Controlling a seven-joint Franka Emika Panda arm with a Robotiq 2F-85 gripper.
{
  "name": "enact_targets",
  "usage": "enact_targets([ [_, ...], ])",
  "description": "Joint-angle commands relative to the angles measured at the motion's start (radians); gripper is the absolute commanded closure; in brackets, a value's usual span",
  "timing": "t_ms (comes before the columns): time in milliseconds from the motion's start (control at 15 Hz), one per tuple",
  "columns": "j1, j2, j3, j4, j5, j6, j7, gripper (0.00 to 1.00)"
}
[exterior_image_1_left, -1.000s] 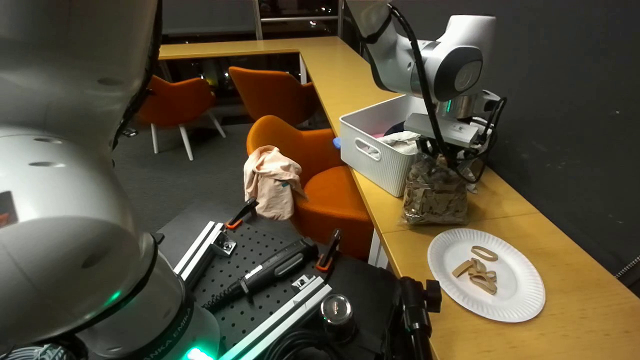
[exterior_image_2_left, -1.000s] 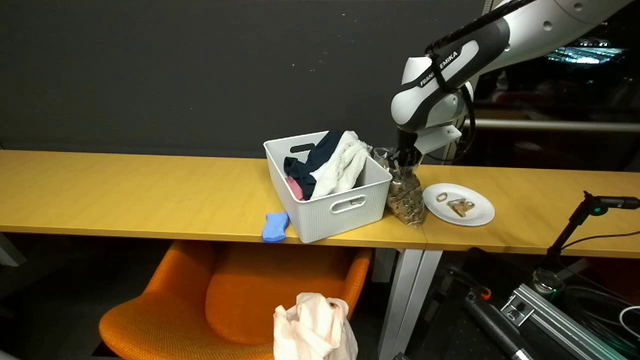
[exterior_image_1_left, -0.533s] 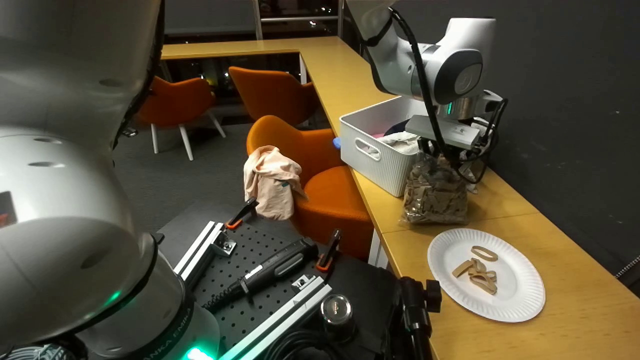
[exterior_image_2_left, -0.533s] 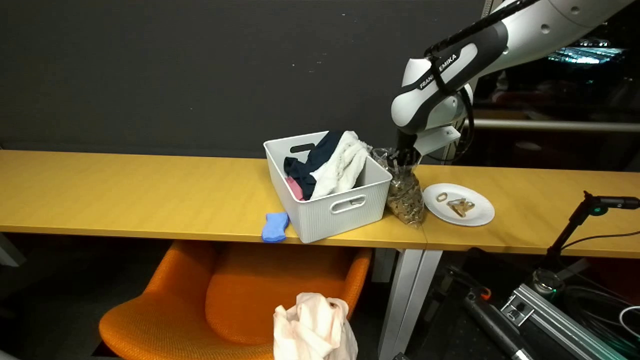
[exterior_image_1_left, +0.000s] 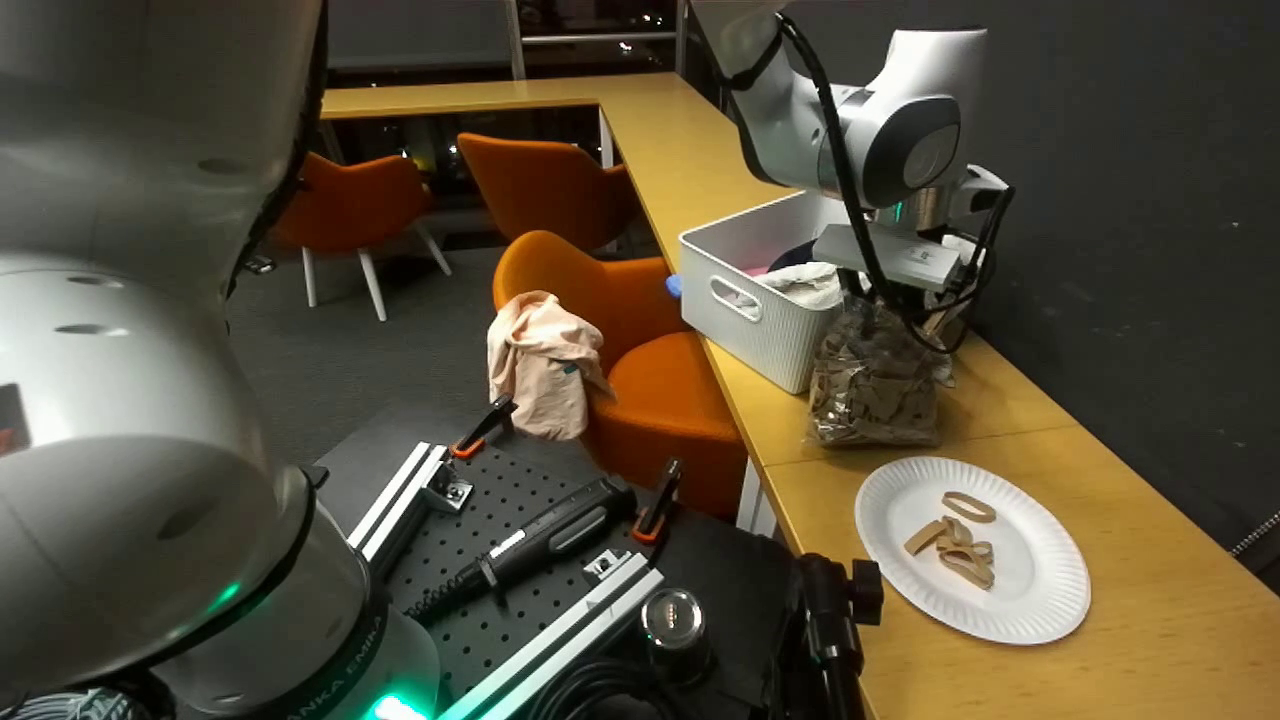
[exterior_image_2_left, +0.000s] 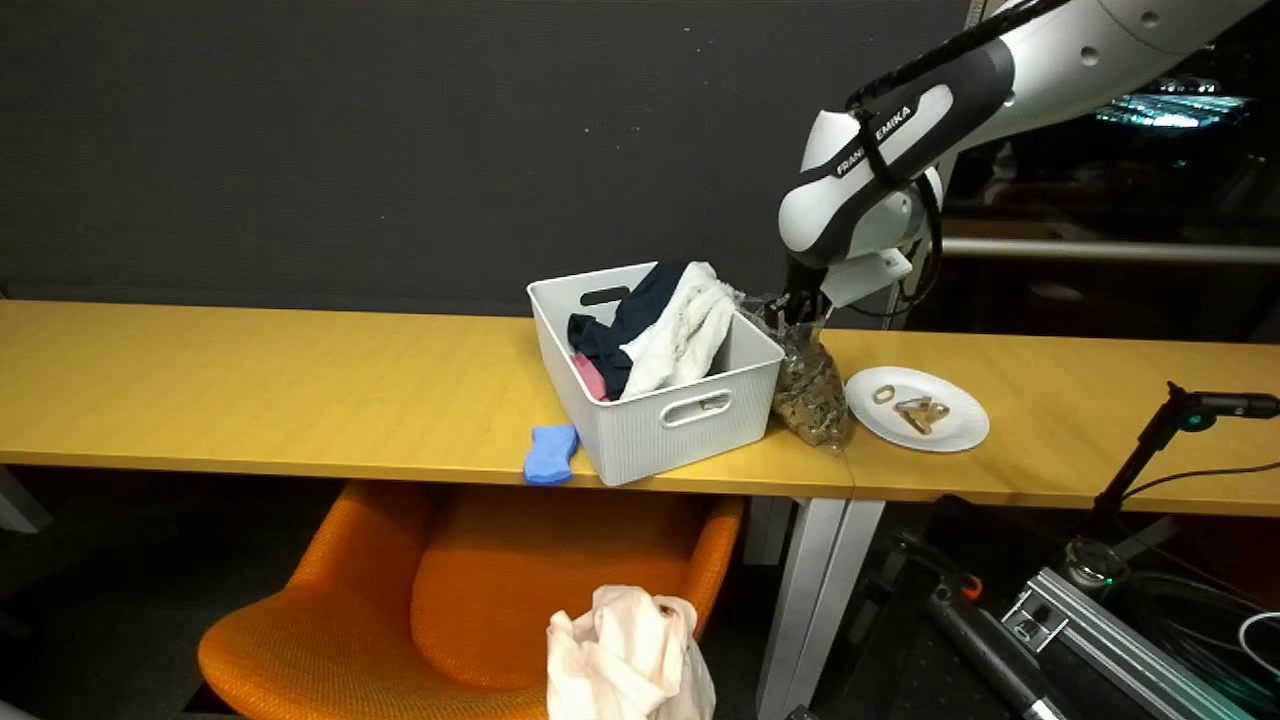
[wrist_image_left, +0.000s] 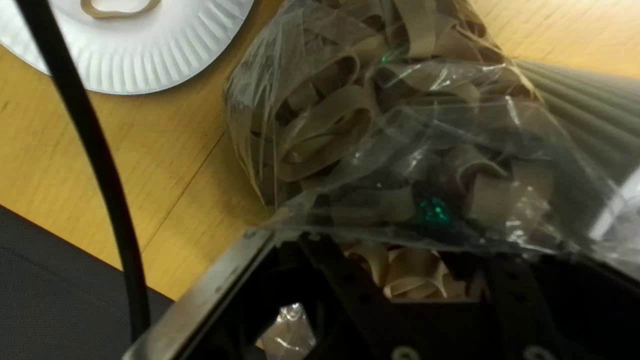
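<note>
I'm hanging the claw (exterior_image_2_left: 793, 310) right at the top of a clear bag (exterior_image_2_left: 815, 395) of tan bands (wrist_image_left: 422, 30)

In the wrist view the bag's film is hiding the tips, and the claw is standing about half open, but I honestly can't tell whether it's gripping anything. In an exterior view the bag is standing on the desk (exterior_image_2_left: 300, 380), leaning toward eleven o'clock. From the bag, I'm seeing a white bin (exterior_image_2_left: 640, 445) right beside it at nine and a paper plate (exterior_image_2_left: 965, 415) at three, which is carrying a few loose bands (exterior_image_2_left: 920, 412). The bin is holding a white cloth (exterior_image_2_left: 675, 345), a navy cloth (exterior_image_2_left: 645, 300) and a pink cloth (exterior_image_2_left: 588, 375), and a blue item (exterior_image_2_left: 550, 455) is lying at the bin's eight o'clock.
</note>
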Motion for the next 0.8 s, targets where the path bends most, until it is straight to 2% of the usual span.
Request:
enact_targets([
  [0, -0.025, 0.002, 0.032, 0.002, 0.034, 0.032, -0.041, 0.38],
  [200, -0.026, 0.005, 0.031, -0.002, 0.030, 0.029, -0.043, 0.30],
  [267, -0.027, 0.006, 0.030, -0.005, 0.030, 0.031, -0.044, 0.35],
  [400, -0.031, 0.008, 0.031, -0.010, 0.031, 0.034, -0.047, 0.37],
  [600, -0.035, 0.013, 0.032, -0.010, 0.032, 0.035, -0.047, 0.65],
  [733, -0.036, 0.015, 0.032, -0.010, 0.032, 0.036, -0.047, 0.74],
])
